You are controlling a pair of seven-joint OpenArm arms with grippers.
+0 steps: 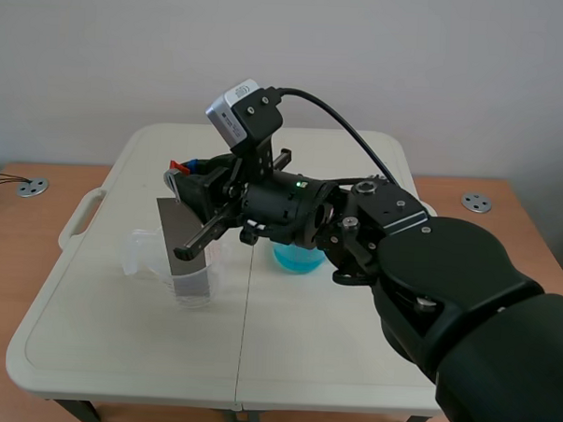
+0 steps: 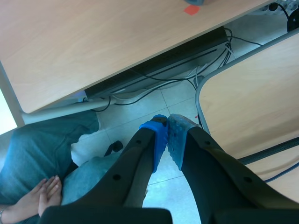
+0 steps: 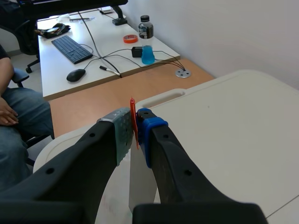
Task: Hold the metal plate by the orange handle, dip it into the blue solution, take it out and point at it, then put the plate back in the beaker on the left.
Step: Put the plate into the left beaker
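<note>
Right pincer (image 3: 137, 127) — orange handle (image 3: 132, 111) inside

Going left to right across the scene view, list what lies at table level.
Grey disc → metal plate → blue solution → second grey disc. The clear beaker overlaps the plate, so it is left out.

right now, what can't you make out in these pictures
1. Blue solution: scene view, the right arm covers most of its beaker, so the level is hidden.
2. Metal plate: scene view, its lower end sits behind the left beaker glass; contact with the bottom is unclear.
3. Orange handle: right wrist view, only a sliver shows in the right gripper.
</note>
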